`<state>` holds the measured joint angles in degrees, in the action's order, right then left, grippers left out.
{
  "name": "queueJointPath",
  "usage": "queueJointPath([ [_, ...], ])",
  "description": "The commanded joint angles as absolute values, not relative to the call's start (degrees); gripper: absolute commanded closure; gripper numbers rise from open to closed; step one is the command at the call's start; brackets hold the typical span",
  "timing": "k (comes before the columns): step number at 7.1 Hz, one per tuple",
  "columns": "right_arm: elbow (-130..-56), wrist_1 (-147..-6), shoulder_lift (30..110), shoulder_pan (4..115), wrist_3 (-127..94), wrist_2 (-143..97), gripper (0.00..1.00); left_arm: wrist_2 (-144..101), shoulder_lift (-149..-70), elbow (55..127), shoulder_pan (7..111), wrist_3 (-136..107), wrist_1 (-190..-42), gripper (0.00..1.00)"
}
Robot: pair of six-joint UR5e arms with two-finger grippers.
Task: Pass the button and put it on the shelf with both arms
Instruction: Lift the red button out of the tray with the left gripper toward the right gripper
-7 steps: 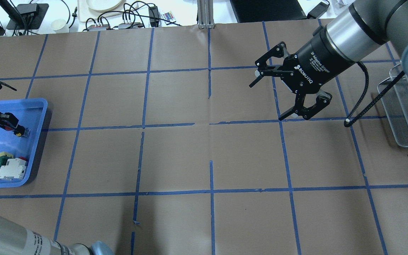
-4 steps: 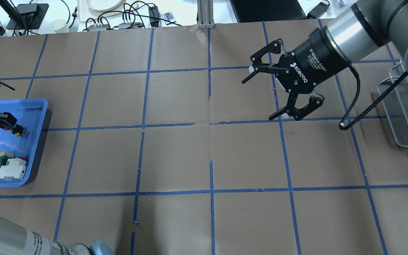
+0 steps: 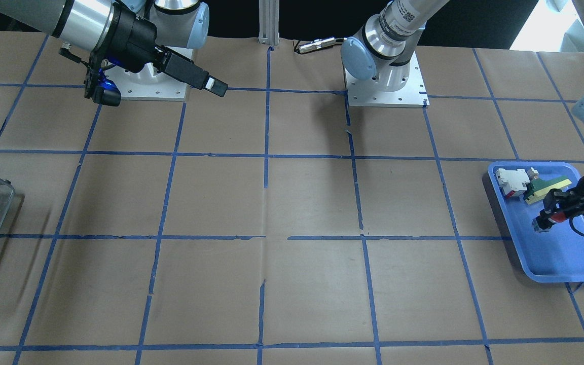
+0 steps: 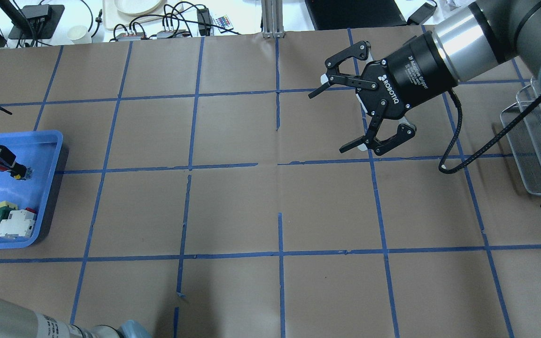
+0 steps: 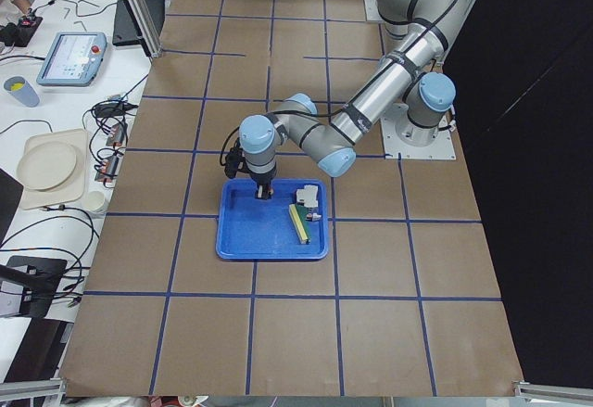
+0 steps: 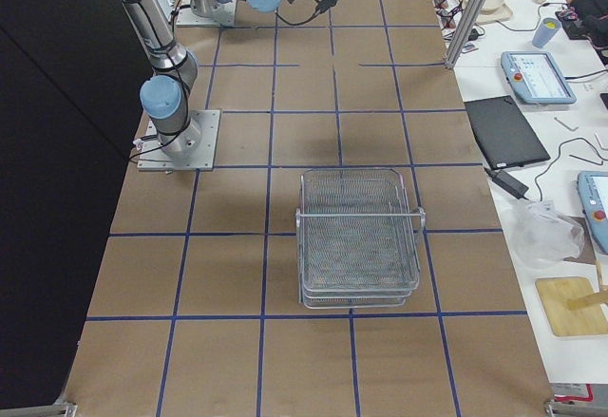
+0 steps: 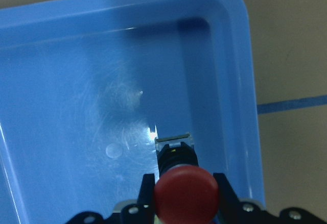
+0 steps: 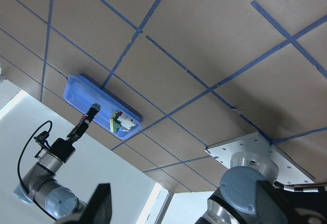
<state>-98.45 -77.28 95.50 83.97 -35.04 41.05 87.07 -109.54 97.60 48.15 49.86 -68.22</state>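
- Overhead and front-facing views look down from opposite sides; both show the blue tray.
- Side views look along the table from opposite ends.
- Left wrist view: close above that tray.

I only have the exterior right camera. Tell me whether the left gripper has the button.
Observer: It does. In the left wrist view, the left gripper is shut on the button, red cap towards the camera.
Operator: Say what is under it.
Observer: The blue tray, with a white-and-red block and a green-and-yellow wedge at its robot-side end.
Operator: Report the right gripper.
Observer: In the overhead view, the right gripper is open and holds nothing.
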Motion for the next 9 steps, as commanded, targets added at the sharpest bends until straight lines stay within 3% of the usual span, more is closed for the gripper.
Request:
queueJointPath([
  [1, -98.96, -71.15, 95.36, 83.41, -35.24, 36.25, 0.0, 82.38, -102.96, 97.91, 52.61, 49.31, -79.92, 0.97],
  [4, -100.1, -64.44, 95.19, 78.43, -37.79, 31.38, 0.0, 73.96, -93.8, 98.52, 63.6, 38.26, -91.99, 0.97],
  [6, -102.82, -62.4, 95.27, 75.33, -37.18, 24.49, 0.0, 60.44, -91.94, 98.61, 65.56, 33.51, -96.14, 0.97],
  [9, -105.55, -62.93, 95.19, 75.32, -36.39, 21.01, 0.0, 42.51, -87.3, 109.2, 68.54, 29.99, -97.3, 0.97],
])
